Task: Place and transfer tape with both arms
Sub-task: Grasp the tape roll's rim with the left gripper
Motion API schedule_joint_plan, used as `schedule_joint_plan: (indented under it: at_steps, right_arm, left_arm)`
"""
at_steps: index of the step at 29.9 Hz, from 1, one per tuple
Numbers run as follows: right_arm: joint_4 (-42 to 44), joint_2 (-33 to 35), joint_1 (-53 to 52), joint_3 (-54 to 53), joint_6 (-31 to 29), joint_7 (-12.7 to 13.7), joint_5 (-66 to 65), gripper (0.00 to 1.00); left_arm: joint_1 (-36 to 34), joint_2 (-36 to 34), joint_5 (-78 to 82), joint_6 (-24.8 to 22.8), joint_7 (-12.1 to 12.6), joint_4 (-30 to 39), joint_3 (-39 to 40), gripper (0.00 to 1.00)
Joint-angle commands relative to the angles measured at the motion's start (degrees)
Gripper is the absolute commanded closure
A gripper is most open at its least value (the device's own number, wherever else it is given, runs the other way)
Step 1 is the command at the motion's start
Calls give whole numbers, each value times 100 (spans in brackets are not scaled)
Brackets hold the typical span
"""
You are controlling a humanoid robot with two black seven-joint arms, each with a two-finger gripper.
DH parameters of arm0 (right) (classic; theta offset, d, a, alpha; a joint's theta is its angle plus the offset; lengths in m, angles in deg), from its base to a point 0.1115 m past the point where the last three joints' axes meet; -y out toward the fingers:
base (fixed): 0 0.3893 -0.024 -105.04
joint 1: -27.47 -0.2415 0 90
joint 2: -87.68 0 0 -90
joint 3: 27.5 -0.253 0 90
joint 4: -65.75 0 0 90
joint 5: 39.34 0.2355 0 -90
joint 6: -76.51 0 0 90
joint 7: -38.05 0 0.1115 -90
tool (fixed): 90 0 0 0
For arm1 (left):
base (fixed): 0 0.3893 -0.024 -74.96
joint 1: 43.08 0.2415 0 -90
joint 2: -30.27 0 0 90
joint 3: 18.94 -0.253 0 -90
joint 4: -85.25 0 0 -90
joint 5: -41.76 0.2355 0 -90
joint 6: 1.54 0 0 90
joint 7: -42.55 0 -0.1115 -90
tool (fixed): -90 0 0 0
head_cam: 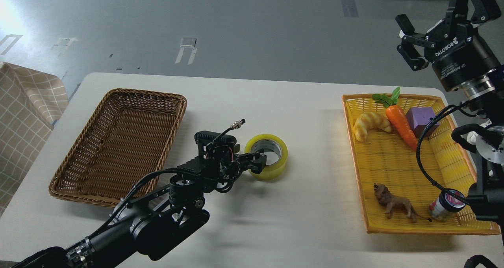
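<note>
Left hand point(258, 162) at tape point(271, 157)

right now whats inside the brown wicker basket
Nothing shows inside the brown wicker basket, only its woven floor. Its near right corner is hidden behind the left arm.

left arm point(157, 209) reaches low from near left, left gripper point(258, 161) slanting down, fingers pointing right, jaw state unclear. right arm point(478, 102) raised far right, right gripper point(407, 43) fingers spread, pointing left.

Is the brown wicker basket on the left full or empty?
Empty. The basket shows only bare weave inside; the tape sits outside it on the table.
</note>
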Motion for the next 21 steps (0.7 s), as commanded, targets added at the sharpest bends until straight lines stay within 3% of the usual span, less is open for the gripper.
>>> schedule_joint_plan:
  at_steps: [1,4,8,21]
  right_arm:
    - [18,1,5,9,12,-8,5,0]
    - [18,1,23,9,30,-8,5,0]
    - [27,1,75,9,74,-8,-3,0]
    - [27,1,163,9,83,-8,-3,0]
  left_arm:
    - [1,0,0,-3,10,-1,0,63]
    - [1,-17,0,-3,19,-10,0,68]
    - [1,-9,0,-3,10,-10,0,84]
    - [-156,53,0,-3,10,60,18,89]
